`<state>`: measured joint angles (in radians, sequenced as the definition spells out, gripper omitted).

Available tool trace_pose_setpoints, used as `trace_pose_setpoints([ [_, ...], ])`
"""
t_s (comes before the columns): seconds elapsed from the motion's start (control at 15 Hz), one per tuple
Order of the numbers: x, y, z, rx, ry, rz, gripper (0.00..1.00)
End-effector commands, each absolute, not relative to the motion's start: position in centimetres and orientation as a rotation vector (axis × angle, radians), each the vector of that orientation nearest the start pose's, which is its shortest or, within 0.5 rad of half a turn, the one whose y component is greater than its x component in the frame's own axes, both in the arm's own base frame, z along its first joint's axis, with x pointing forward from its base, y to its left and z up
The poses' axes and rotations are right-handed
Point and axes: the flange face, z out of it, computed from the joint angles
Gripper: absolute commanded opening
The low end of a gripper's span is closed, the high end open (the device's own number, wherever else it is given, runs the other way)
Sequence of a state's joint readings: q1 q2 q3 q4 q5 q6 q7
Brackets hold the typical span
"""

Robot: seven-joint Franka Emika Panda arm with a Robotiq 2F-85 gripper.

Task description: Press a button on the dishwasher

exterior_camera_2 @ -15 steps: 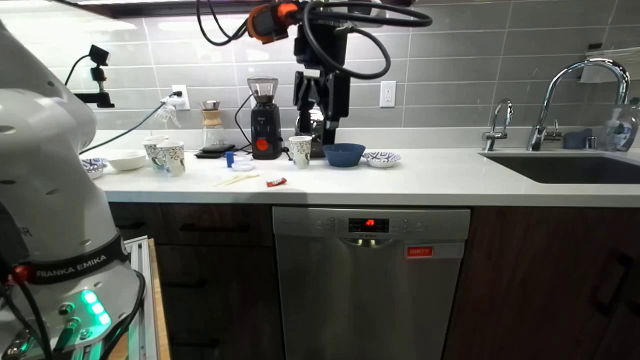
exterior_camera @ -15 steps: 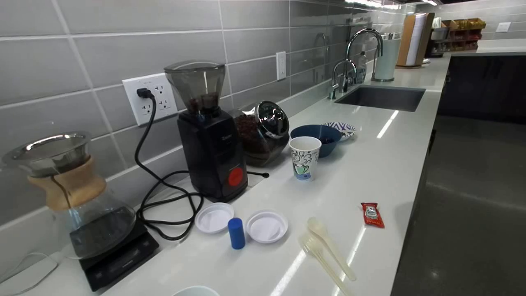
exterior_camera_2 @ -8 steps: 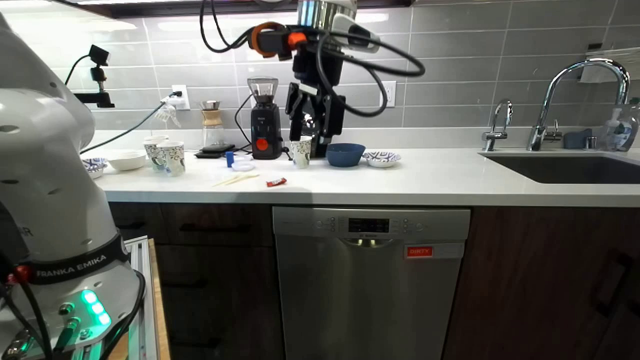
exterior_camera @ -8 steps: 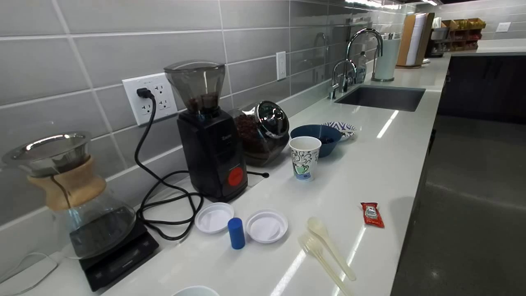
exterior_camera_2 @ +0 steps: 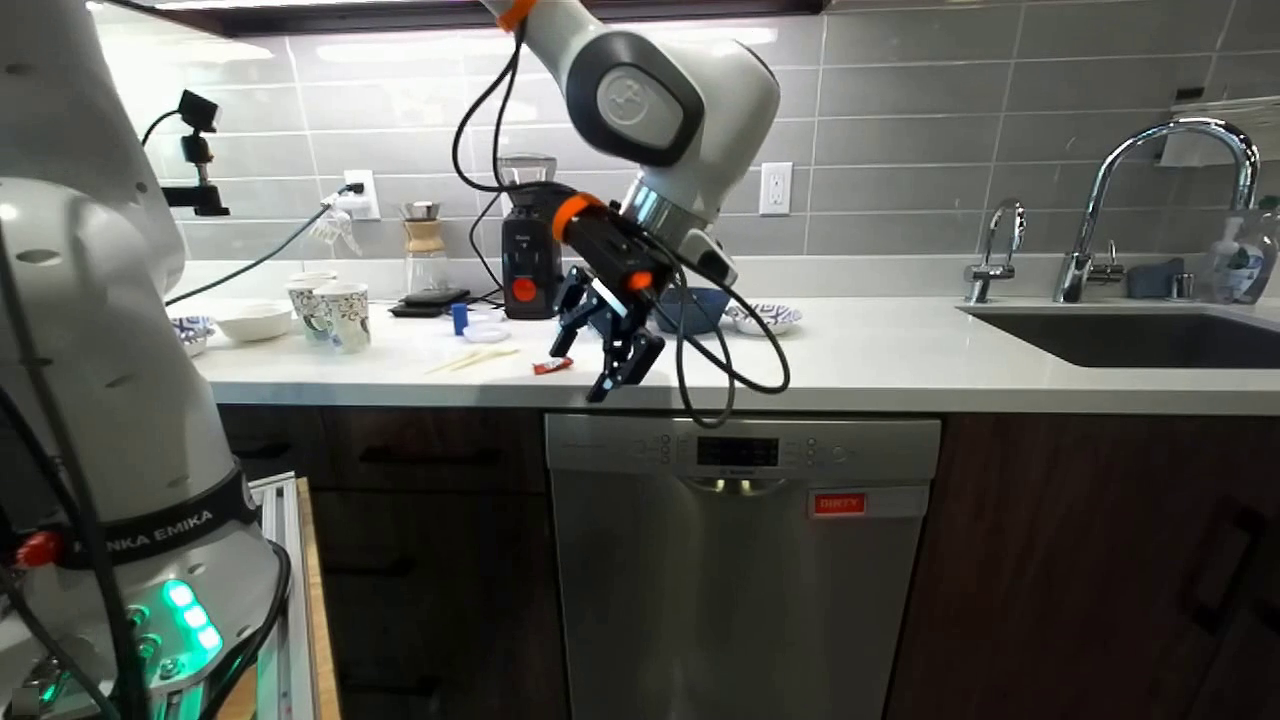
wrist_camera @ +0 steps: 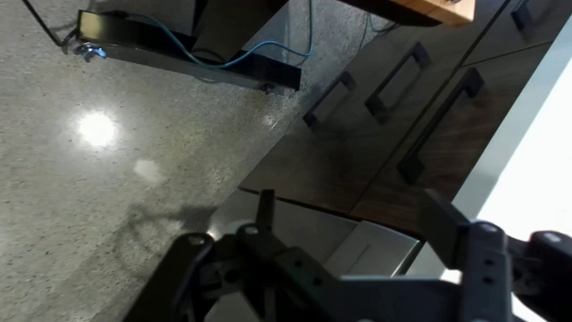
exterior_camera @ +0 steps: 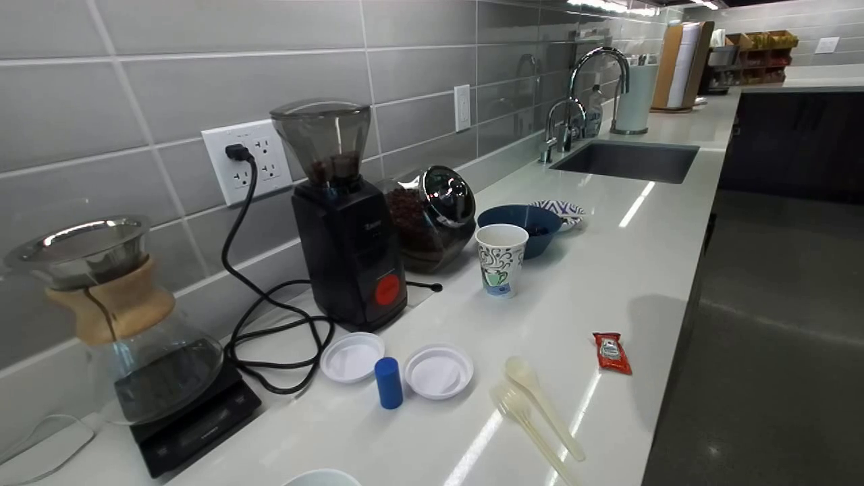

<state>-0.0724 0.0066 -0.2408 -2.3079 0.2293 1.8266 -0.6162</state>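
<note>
The dishwasher (exterior_camera_2: 740, 590) is a stainless-steel front under the counter in an exterior view. Its top strip holds a dark display (exterior_camera_2: 737, 451) with small buttons (exterior_camera_2: 665, 448) on both sides and a red "DIRTY" label below. My gripper (exterior_camera_2: 580, 370) is open and empty, tilted down and to the left, in front of the counter edge, above and left of the display. In the wrist view, the open fingers (wrist_camera: 348, 200) frame part of the dishwasher (wrist_camera: 375, 248); the buttons do not show there. In the exterior view along the counter (exterior_camera: 594, 283), the dishwasher's front and my gripper are out of view.
The counter carries a black grinder (exterior_camera: 351, 256), a patterned paper cup (exterior_camera: 501, 260), a blue bowl (exterior_camera_2: 700, 311), a red packet (exterior_camera: 611, 352) and plastic cutlery (exterior_camera: 533, 412). Dark drawers with protruding handles (wrist_camera: 440, 120) stand left of the dishwasher. Cables (exterior_camera_2: 715, 400) hang from the wrist.
My arm has come down and toward the counter's front, and the gripper has tilted from pointing down to pointing down-left. A shadow has grown on the counter. The display's red digits have gone dark.
</note>
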Motion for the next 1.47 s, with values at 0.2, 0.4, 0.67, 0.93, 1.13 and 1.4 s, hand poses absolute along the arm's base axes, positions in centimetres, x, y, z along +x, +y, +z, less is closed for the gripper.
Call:
trace_pose_setpoints([
  [0.2,48.1,-14.3,25.9,-2.473,-0.518,0.491,0.30],
  [0.4,49.5,-16.2,23.9,-2.363,-0.563,0.537,0.10],
  [0.67,48.7,-16.5,23.7,-2.400,-0.551,0.548,0.10],
  [0.93,50.1,-16.2,22.6,-2.411,-0.582,0.526,0.01],
  [1.13,51.4,-15.0,19.8,-2.362,-0.546,0.507,0.00],
  [1.4,53.2,-13.6,16.3,-2.353,-0.509,0.453,0.00],
])
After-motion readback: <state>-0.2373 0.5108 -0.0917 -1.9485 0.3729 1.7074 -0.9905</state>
